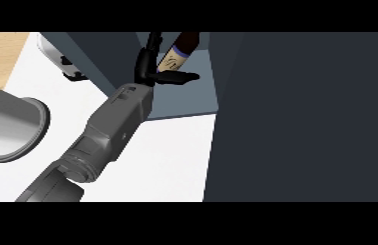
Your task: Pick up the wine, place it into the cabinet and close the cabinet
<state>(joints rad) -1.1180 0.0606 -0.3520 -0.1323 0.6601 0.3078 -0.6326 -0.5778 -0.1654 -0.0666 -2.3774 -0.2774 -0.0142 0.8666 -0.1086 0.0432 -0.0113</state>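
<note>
The hand is already spread wide by the wine inside the cabinet.

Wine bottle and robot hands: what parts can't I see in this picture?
- Wine bottle, head view: its top is cut off by the view's upper edge; its lower end hides behind the hand.
- Other hand: shows nowhere in the head view.
- Cabinet inside: the dark door covers its right part.
- Round grey pot: cut off by the left edge.
</note>
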